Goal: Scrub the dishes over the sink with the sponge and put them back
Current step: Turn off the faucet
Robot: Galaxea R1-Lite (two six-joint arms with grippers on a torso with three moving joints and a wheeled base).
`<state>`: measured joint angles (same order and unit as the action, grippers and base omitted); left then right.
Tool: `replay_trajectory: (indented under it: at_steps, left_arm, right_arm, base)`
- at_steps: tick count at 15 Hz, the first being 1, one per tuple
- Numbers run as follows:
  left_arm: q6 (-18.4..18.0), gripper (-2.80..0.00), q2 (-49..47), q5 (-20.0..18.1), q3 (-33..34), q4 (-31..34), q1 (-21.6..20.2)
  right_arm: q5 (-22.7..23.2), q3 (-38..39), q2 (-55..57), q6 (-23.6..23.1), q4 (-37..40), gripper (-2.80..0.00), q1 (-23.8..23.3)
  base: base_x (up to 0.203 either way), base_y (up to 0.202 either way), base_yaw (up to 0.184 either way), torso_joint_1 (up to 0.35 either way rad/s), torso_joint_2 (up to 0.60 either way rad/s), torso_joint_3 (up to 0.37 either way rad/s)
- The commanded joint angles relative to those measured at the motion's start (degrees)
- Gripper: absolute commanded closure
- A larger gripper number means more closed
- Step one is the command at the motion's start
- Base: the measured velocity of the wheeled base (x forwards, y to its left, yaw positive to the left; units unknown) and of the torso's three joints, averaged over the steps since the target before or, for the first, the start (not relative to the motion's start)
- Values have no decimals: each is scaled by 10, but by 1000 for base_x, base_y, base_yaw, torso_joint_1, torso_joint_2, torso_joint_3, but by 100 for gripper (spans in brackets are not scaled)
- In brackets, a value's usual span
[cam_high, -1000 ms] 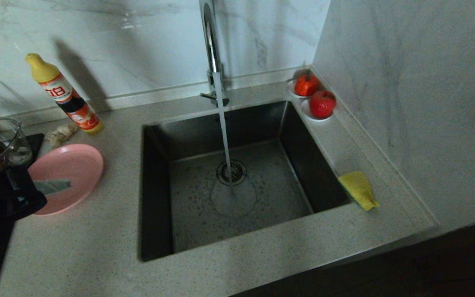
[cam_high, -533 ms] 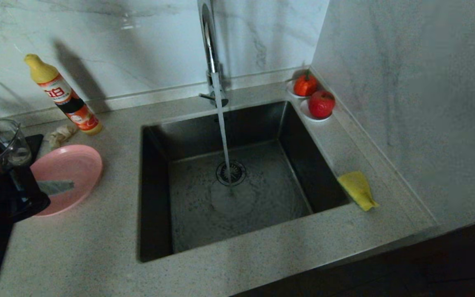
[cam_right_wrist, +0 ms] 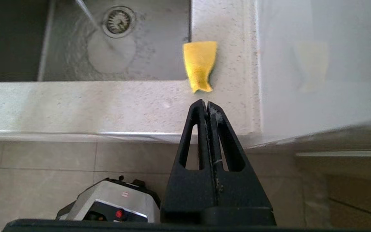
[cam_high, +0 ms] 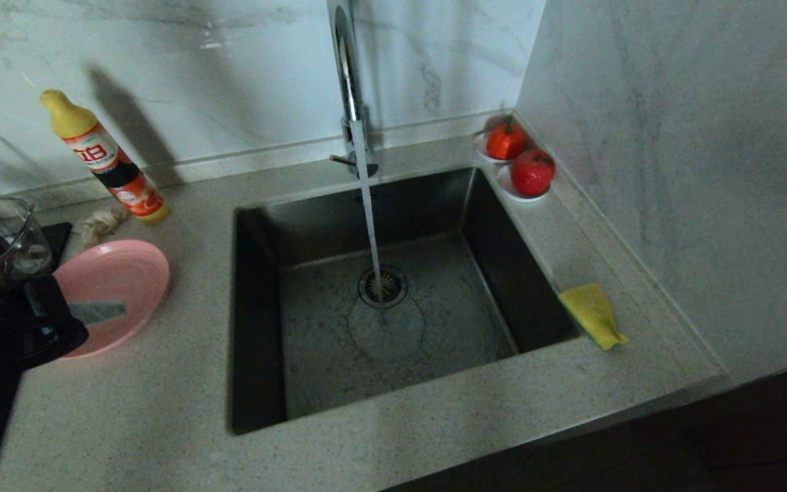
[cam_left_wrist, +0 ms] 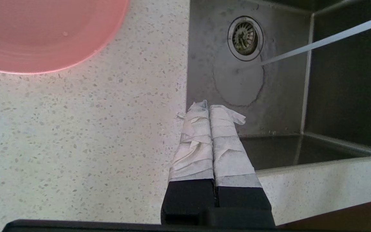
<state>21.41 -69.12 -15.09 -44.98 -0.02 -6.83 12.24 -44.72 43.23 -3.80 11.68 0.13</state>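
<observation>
My left gripper [cam_left_wrist: 208, 108] hangs with fingers pressed together above the counter by the pink plate [cam_high: 117, 290], the sink [cam_high: 257, 328] takes running tap water mid-scene, and my right gripper [cam_right_wrist: 206, 103], likewise pinched together and empty, hovers just short of the sponge [cam_right_wrist: 199, 64] on the sink's right rim.

The head view is dim; the detergent bottle [cam_high: 103, 158] throws a long shadow up the marble wall [cam_high: 229, 75], away from the left gripper [cam_high: 96, 312]. Both wrist views are brighter. The wall beyond the right gripper [cam_right_wrist: 207, 103] looks hazy and blurred.
</observation>
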Motion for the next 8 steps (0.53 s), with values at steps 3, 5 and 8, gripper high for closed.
replay_trajectory:
  at_steps: [3,5,8]
  left_arm:
    - [1,0,0,0,0,-1,0]
    - [1,0,6,0,-1,0,0]
    - [0,0,10,0,-1,0,0]
  right_arm:
    - [7,50,-80,-2,0,0,-43]
    - [18,71,-118,-6,-1,0,-56]
    - [30,96,-185,-8,1,0,-58]
  base:
    - [0,0,0,0,0,0]
    - [0,0,0,0,0,0]
    - [0,0,0,0,0,0]
